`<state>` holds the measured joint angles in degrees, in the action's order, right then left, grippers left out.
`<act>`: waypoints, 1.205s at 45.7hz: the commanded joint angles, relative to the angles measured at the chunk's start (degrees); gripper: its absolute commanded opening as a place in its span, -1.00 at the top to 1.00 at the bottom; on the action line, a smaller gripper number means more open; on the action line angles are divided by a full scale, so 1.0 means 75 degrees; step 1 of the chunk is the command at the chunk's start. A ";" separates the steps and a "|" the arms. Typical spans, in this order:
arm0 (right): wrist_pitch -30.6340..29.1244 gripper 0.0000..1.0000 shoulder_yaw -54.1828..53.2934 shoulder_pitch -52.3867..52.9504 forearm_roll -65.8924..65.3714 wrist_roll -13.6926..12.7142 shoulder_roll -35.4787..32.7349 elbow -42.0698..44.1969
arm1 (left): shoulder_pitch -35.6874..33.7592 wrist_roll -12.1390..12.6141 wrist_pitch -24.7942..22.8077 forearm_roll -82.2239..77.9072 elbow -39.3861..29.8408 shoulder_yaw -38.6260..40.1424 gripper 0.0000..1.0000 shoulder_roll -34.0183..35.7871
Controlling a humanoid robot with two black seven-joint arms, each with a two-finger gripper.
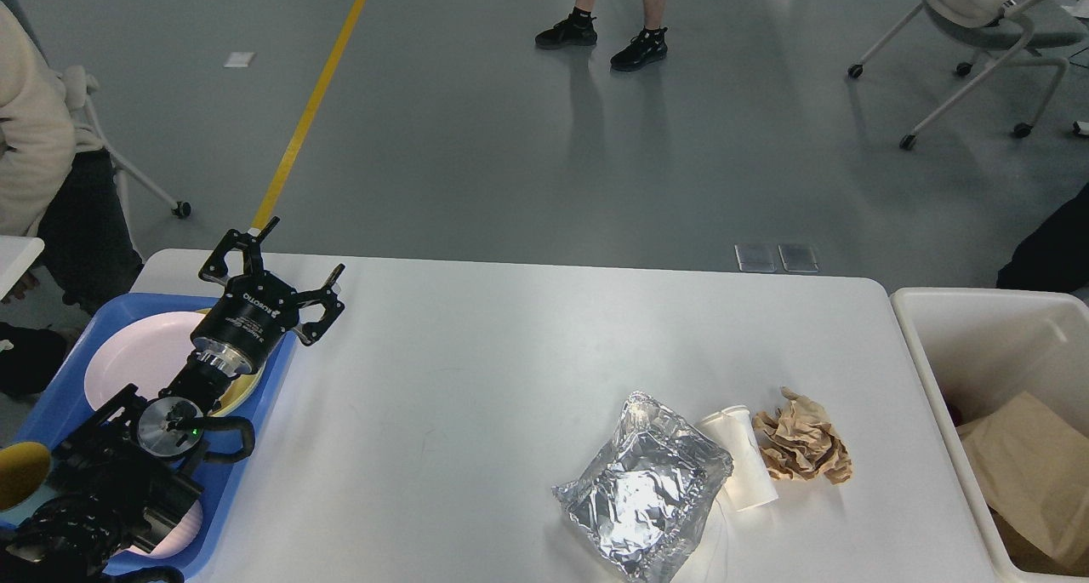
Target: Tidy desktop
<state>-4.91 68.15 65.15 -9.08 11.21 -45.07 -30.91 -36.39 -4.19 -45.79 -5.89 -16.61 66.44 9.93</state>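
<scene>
Crumpled silver foil wrapper (pixel 644 498): lies nearest on the large white rounded-corner desktop (pixel 476 370), at its near right; it reads as litter waiting to be cleared, since it sits close to the bin side.
White paper cup (pixel 742 462): lies tipped on its side, touching the foil's right edge, so it looks discarded rather than in use.
Crumpled brown paper ball (pixel 804 447): rests just beside the cup, to its right; the three scraps form one cluster, probably the last rubbish on the tabletop.
White plastic bin (pixel 978 328): stands off the desktop's right edge, open-topped, with a flat brown paper sheet (pixel 1034 464) already lying inside; its spot beside the litter suits short drops.
Blue plastic tray (pixel 59 400): sits at the left edge holding pale pink plates (pixel 136 357) and a yellow dish, partly hidden by the arm; crockery seems sorted here, apart from the rubbish.
Left gripper (pixel 293 268): hovers over the tray's far right corner with its fingers spread apart and nothing between them, well apart from the litter.
Right gripper: not in view.
Desktop: fills the middle of the view, between tray and bin, bare apart from the cluster.
Far floor: grey, with a yellow line (pixel 315 98), a person's black shoes (pixel 600 42) and a wheeled chair (pixel 978 30).
</scene>
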 commanded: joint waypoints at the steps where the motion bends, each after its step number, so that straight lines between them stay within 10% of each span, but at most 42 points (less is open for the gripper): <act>1: -0.0060 -0.95 0.0030 0.0161 -0.0008 0.0017 -0.0084 -0.0273 | 0.0000 -0.0004 0.0000 0.0000 0.0000 0.0000 -0.93 0.0001; 18: -0.0716 -1.00 0.1084 0.2515 -0.0382 0.0028 -0.0940 -0.0285 | 0.0000 -0.0004 0.0000 0.0000 0.0000 0.0000 -0.93 0.0001; 37: -0.4946 -0.98 0.1835 0.5551 -0.0418 0.0028 -0.0882 -0.0192 | 0.0000 -0.0004 0.0000 0.0000 0.0000 0.0000 -0.93 0.0001; 55: -0.5849 -0.96 0.1742 0.6864 -0.0418 -0.0054 0.0688 -0.0273 | 0.0000 -0.0004 0.0000 0.0000 0.0000 0.0000 -0.94 -0.0011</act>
<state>-48.38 81.56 114.87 -12.54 10.84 -44.41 -32.45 -36.39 -4.22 -45.79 -5.89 -16.61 66.45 9.92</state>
